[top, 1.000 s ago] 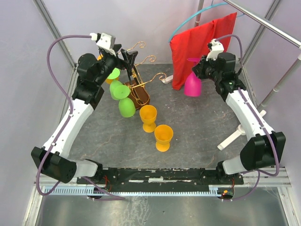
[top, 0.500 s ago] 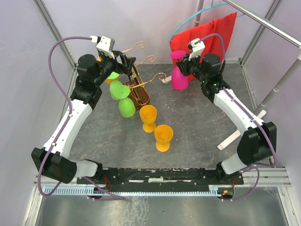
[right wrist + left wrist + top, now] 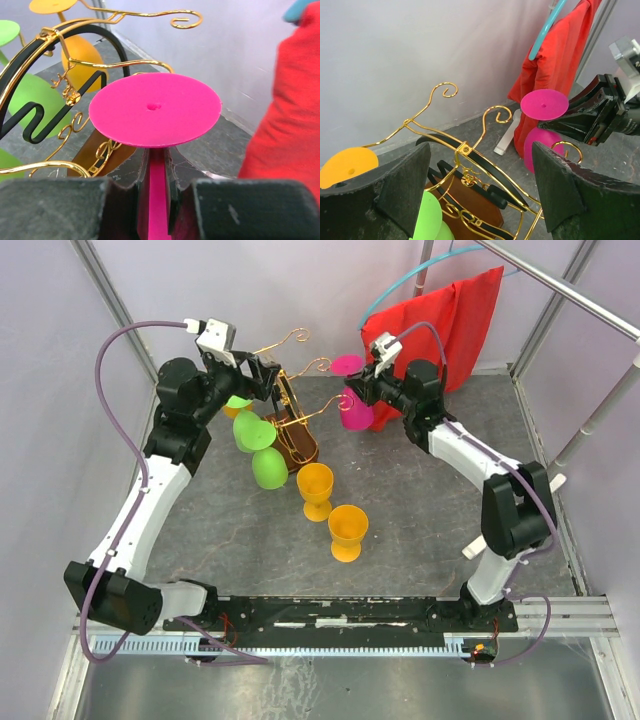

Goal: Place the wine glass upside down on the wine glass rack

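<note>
The wine glass (image 3: 355,412) is pink and hangs upside down, foot up, in my right gripper (image 3: 364,388), which is shut on its stem. In the right wrist view the fingers pinch the stem just under the round foot (image 3: 155,107). The glass is in the air just right of the wine glass rack (image 3: 292,425), a gold wire stand on a brown wooden base, close to a scroll arm (image 3: 125,65). My left gripper (image 3: 268,375) is open at the rack's top, its jaws on either side of the wire frame (image 3: 465,150). The pink foot also shows in the left wrist view (image 3: 544,104).
Two green glasses (image 3: 256,435) and an orange one (image 3: 347,167) hang on the rack's left side. Two orange glasses (image 3: 315,488) (image 3: 348,530) stand on the table in front. A red cloth (image 3: 430,330) hangs at the back right. A white bar (image 3: 490,535) lies at the right.
My right arm has carried the pink glass left, from beside the red cloth to right next to the rack. The left gripper has shifted slightly at the rack top.
</note>
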Controlling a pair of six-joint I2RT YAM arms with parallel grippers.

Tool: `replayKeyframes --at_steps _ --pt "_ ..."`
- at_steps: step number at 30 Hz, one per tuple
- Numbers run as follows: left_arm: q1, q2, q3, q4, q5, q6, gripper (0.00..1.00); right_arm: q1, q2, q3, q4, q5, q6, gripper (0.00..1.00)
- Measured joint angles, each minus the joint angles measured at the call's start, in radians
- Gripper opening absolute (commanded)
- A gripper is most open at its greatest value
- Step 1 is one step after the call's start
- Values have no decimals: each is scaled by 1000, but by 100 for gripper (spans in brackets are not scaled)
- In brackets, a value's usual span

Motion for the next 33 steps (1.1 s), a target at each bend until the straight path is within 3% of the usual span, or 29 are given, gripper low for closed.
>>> replayKeyframes --at_steps 15,33 --pt "23 -2 -44 -6 -55 2 88 0 157 43 192 -235 -5 1" --pt "31 -6 -82 11 -108 30 89 0 328 187 312 -279 59 1"
